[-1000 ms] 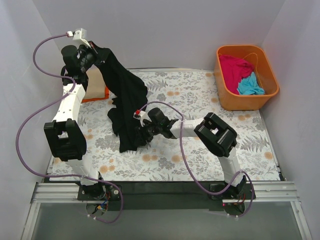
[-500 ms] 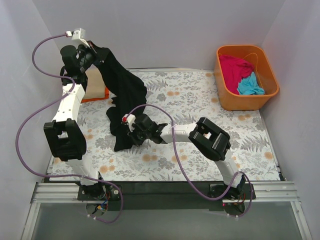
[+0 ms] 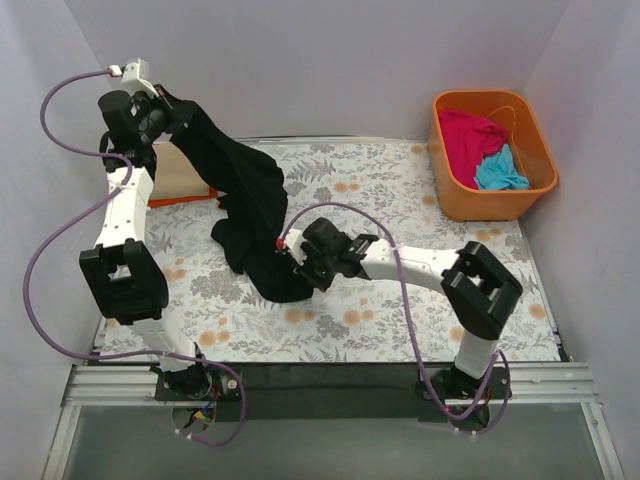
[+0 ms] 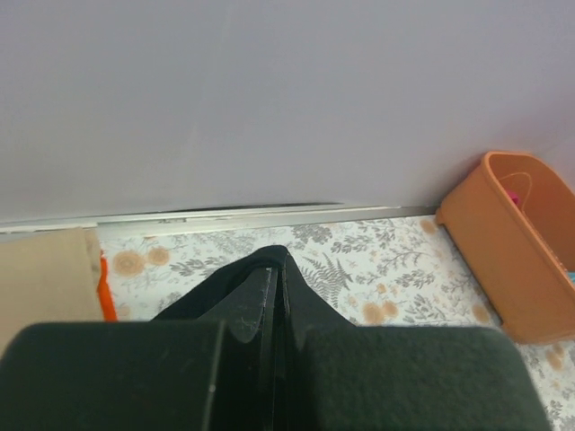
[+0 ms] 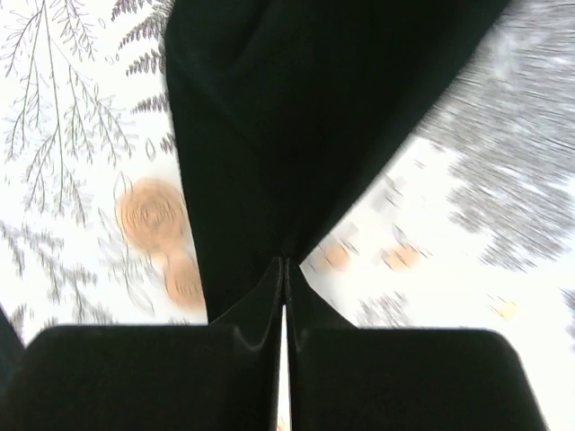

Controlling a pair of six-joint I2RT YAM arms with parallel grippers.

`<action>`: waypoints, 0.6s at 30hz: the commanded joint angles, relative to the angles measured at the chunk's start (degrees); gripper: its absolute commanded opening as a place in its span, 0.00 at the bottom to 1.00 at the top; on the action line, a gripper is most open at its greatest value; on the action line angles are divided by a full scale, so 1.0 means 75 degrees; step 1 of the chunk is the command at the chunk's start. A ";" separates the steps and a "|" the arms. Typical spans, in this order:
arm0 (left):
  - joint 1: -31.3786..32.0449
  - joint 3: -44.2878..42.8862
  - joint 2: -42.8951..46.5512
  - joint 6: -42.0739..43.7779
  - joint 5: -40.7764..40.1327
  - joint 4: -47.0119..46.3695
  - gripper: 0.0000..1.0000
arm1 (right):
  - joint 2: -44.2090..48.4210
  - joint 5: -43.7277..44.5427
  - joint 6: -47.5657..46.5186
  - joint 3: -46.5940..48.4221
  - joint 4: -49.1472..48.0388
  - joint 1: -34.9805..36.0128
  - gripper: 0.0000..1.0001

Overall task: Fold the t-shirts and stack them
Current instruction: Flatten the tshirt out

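hanging rumpled, black t-shirt (image 3: pixel 245 190) spans left gripper (image 3: pixel 179 104) to right gripper (image 3: pixel 289 257).

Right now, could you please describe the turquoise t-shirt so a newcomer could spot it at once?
Find the orange tub at the far right corner of the floral sheet. Inside, at its near end, the turquoise t-shirt lies crumpled against the magenta-pink t-shirt. It is the only blue-green cloth.

Matt, soft black cloth t-shirt (image 3: pixel 250 190); smooth, slightly glossy orange plastic tub (image 3: pixel 470 205); matt floral-printed sheet (image 3: pixel 400 190).
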State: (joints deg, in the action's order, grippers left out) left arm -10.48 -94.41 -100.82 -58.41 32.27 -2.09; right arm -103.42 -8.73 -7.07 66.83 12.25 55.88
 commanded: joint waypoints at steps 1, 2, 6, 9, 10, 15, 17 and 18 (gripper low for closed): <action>-0.0149 -0.0210 0.0679 0.0428 0.0115 0.0699 0.00 | 0.0955 -0.0124 -0.1095 0.0042 0.1293 -0.0558 0.01; -0.0173 -0.0128 0.0820 0.0499 0.0185 0.0886 0.00 | 0.1305 -0.0218 -0.1328 0.0089 0.1493 -0.0803 0.01; -0.0418 0.0399 0.1918 0.1049 0.0513 0.1858 0.00 | 0.2408 -0.0488 -0.2428 0.0277 0.2268 -0.2546 0.01; -0.0606 0.0927 0.2739 0.1237 0.0724 0.2491 0.00 | 0.3310 -0.0219 -0.3377 0.0300 0.2654 -0.3358 0.01; -0.0630 0.1009 0.2928 0.1319 0.0713 0.2841 0.00 | 0.3509 -0.0242 -0.3613 0.0335 0.2714 -0.3569 0.01; -0.0712 0.0905 0.4171 0.1285 0.0467 0.3266 0.00 | 0.4729 0.0027 -0.4284 0.0897 0.2632 -0.4707 0.01; -0.0712 0.0765 0.4429 0.1296 0.0269 0.3383 0.00 | 0.5021 0.0191 -0.4226 0.1178 0.2551 -0.4976 0.01; -0.0724 0.0567 0.4581 0.1296 0.0140 0.3465 0.00 | 0.5104 0.0284 -0.4179 0.1458 0.2434 -0.5036 0.01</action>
State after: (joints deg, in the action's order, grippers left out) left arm -15.31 -87.05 -70.06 -49.69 35.94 21.26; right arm -67.90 -9.08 -35.27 72.27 31.27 20.21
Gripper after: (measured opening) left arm 0.021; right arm 0.019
